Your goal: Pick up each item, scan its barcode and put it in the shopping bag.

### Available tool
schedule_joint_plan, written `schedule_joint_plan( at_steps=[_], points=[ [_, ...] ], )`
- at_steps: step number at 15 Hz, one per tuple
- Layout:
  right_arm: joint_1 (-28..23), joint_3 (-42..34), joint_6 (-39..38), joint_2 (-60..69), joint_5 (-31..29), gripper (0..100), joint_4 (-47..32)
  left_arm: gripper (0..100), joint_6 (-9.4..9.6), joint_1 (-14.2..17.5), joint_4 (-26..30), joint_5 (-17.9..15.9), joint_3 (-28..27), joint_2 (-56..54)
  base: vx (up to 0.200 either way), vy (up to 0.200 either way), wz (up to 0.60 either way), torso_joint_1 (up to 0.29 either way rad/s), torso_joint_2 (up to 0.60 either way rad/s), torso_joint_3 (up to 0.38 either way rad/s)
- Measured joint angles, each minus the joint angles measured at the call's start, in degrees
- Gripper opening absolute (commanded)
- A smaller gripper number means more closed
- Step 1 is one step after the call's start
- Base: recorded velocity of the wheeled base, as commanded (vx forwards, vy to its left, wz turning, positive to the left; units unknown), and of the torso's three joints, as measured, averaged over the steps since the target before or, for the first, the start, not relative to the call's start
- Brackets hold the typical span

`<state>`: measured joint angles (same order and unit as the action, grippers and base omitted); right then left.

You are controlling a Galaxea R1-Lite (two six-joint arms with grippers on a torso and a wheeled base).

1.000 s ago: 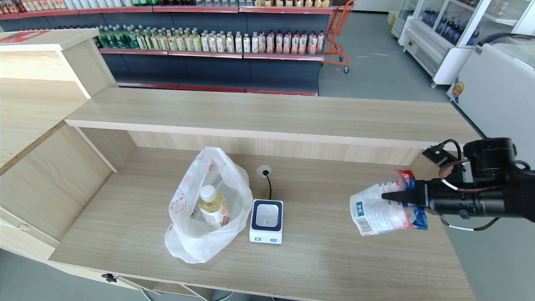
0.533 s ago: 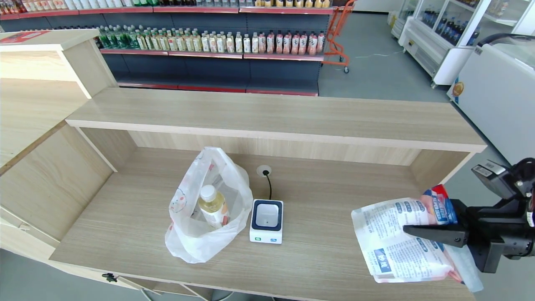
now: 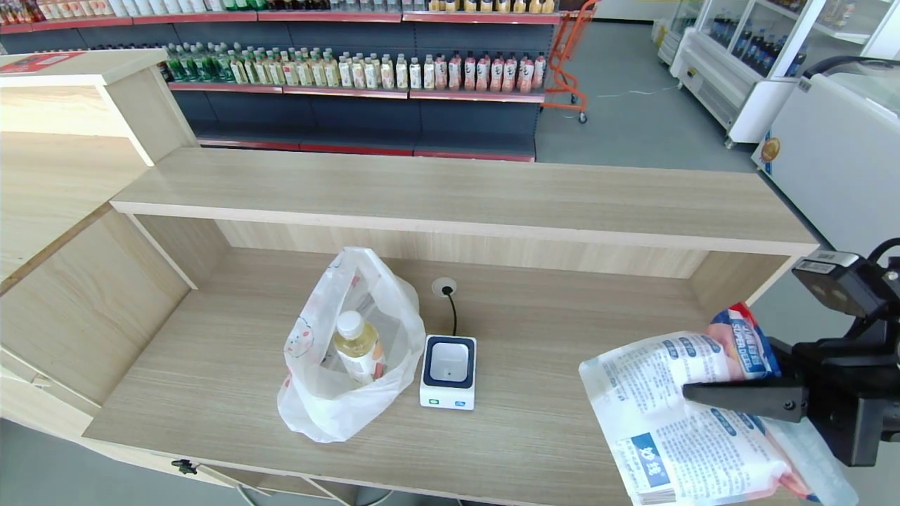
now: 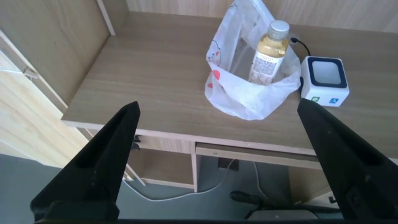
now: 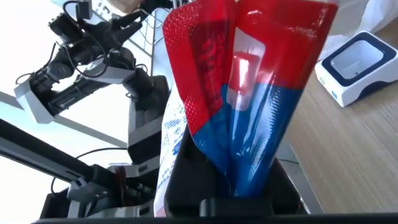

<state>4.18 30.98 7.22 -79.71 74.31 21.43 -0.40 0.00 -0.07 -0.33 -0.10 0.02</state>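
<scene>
A snack packet, white printed back upward with a red and blue end, hangs over the desk's near right corner. My right gripper is shut on it; the right wrist view shows the red and blue packet rising out of the jaws. A white shopping bag stands open at mid-desk with a yellow drink bottle inside. To the right of the bag sits the white barcode scanner. My left gripper stands open, high above the desk's front edge, short of the bag and scanner.
A raised counter ledge runs along the back, and a wooden side wall closes the left. The scanner's cable goes to a hole in the desk. Shelves of bottles and freezers stand farther off.
My right gripper has drawn the packet back toward the near right corner and turned it, so its printed white back now faces up. Bag, bottle and scanner have not moved.
</scene>
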Motion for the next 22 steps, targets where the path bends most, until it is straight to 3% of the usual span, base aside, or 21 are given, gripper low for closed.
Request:
schedule_joint_plan(
  at_steps=[3, 6, 12, 16, 22],
  points=[
    [1.2, -0.4, -1.8, 0.5, -4.1, 0, 0.0, 100, -0.02, 0.0, 0.0, 0.0, 0.0, 0.0, 0.000, 0.000, 0.00, 0.000, 0.00, 0.000],
    [5.7, 0.5, -3.5, 0.7, -9.3, 0, 0.1, 100, -0.02, 0.0, 0.0, 0.0, 0.0, 0.0, 0.000, 0.000, 0.00, 0.000, 0.00, 0.000],
    [12.5, 0.5, -4.5, 1.6, -10.0, 0, 0.3, 100, -0.02, 0.0, 0.0, 0.0, 0.0, 0.0, 0.000, 0.000, 0.00, 0.000, 0.00, 0.000],
    [16.1, 1.1, -4.4, 0.8, -14.7, 0, 0.9, 100, -0.02, 0.0, 0.0, 0.0, 0.0, 0.0, 0.000, 0.000, 0.00, 0.000, 0.00, 0.000],
    [18.0, 2.1, -4.4, 0.2, -16.6, 0, 1.1, 100, -0.02, 0.0, 0.0, 0.0, 0.0, 0.0, 0.000, 0.000, 0.00, 0.000, 0.00, 0.000]
  ],
)
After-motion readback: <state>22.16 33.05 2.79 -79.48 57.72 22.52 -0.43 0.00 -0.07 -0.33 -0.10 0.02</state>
